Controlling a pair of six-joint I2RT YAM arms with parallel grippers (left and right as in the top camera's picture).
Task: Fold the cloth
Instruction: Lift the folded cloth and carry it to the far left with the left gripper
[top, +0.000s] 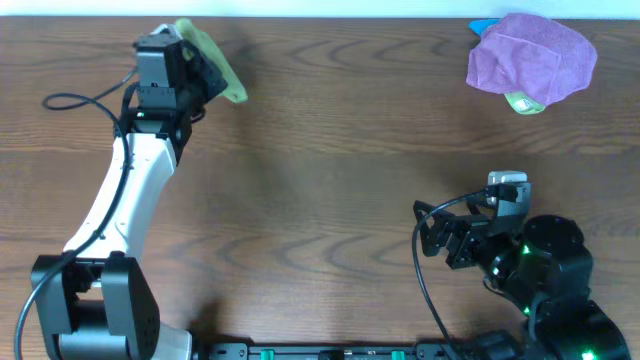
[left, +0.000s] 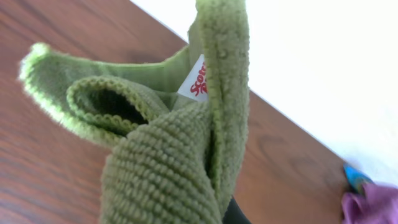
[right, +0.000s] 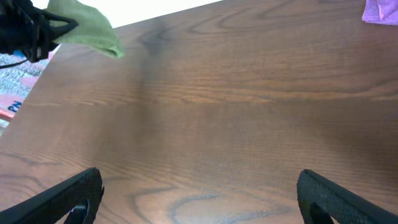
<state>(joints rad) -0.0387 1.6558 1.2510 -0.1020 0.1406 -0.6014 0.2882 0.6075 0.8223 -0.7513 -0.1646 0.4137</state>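
A green cloth (left: 168, 162) fills the left wrist view, masking the fingers of the left gripper (top: 197, 62); its label (left: 196, 81) is half hidden, a purple cloth (left: 371, 206) cropped lower right.

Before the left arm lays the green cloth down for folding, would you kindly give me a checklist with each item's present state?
1. Left gripper holds the green cloth: ok.
2. Cloth spread flat: not ok, it is bunched and folded over itself.
3. Which edge or corner is gripped: cannot tell.
4. Room on the table to lay it: ok, bare wood across the middle.
5. Right gripper ready to help: ok, open and holding nothing.
6. Purple cloth out of the way: ok, at the far right corner.
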